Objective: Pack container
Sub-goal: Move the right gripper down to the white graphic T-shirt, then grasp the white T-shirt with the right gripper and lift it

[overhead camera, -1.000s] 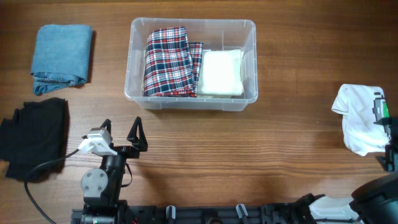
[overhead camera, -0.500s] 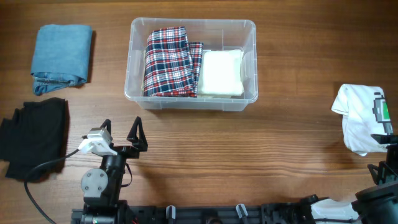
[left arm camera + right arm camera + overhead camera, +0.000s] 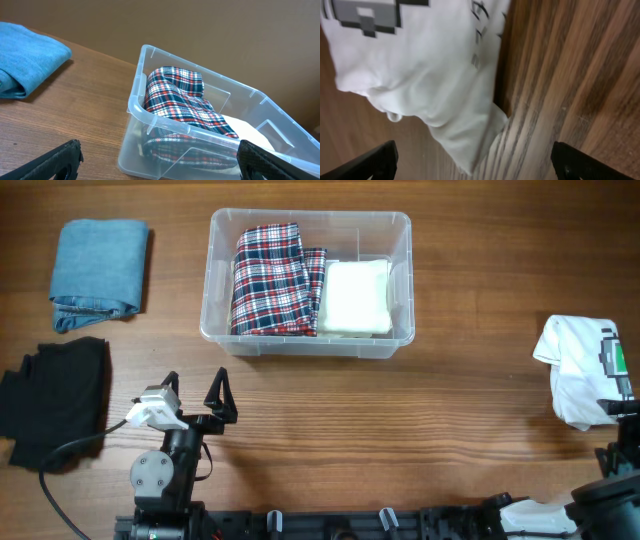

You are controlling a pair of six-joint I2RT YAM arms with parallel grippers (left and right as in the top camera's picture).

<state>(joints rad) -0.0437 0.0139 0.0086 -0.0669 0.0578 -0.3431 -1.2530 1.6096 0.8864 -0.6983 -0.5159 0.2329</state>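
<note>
- Since a second ago, the right arm has drawn back toward the near edge of the table point(image 3: 420, 430), so less of it shows at the overhead view's lower right corner; over the last half second it barely shifts.
- Nothing else has moved: the left arm, the bin and every garment lie as they did.
- The right gripper point(image 3: 473, 150) has its fingers spread wide with nothing between them. Its wrist camera looks down on a crumpled white T-shirt point(image 3: 580, 370) with a grey pixel-style print, lying on the wood at the table's right edge.
- One corner of that shirt points into the gap between the fingers, but no finger touches it.
- The left gripper point(image 3: 195, 377) is also spread wide and holds nothing. It sits near the front edge, well short of the bin and aimed toward it.
- The container point(image 3: 220, 280) stands upright at the far middle of the table, well apart from both grippers.
- Inside it, a folded red, white and navy plaid garment point(image 3: 270, 280) fills the left part, and a folded cream garment point(image 3: 355, 295) lies flat just beside it on the right, the two touching.
- A folded blue denim piece point(image 3: 98, 268) lies at the far left, apart from the bin.
- A black garment point(image 3: 55, 400) lies in front of the denim at the left edge.
</note>
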